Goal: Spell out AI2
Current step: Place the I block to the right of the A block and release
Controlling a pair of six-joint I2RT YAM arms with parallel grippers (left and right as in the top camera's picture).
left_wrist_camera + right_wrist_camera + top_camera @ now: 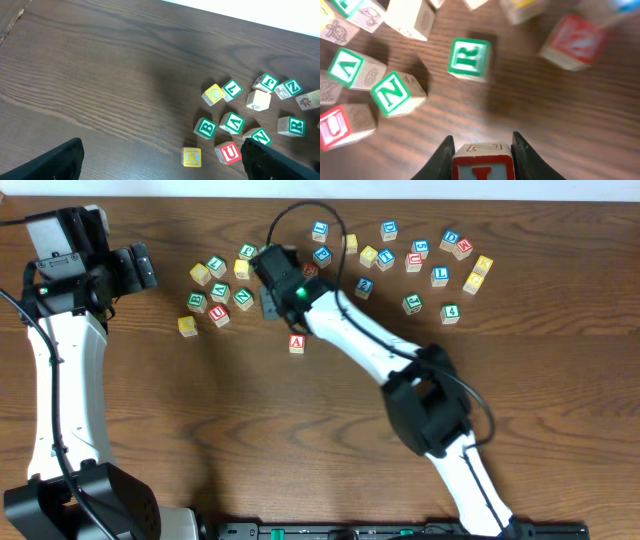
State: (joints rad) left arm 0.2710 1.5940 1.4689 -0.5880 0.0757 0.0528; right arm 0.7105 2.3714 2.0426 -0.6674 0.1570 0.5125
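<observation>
A red-letter A block [297,343] stands alone on the table below the left cluster. My right gripper [482,150] is shut on a red-bordered block with a red I [482,162], held just above the wood. In the overhead view this gripper [272,292] sits at the right edge of the left cluster, its block hidden. A green R block [469,58] and a green N block [395,92] lie just beyond it. My left gripper [160,160] is open and empty, above bare wood left of a yellow K block [191,157]. I cannot pick out a 2 block.
Several letter blocks form a left cluster [222,285] and a right cluster [420,255] along the far side of the table. A red U block [229,152] lies by my left gripper's right finger. A blurred red block [572,40] lies at the far right.
</observation>
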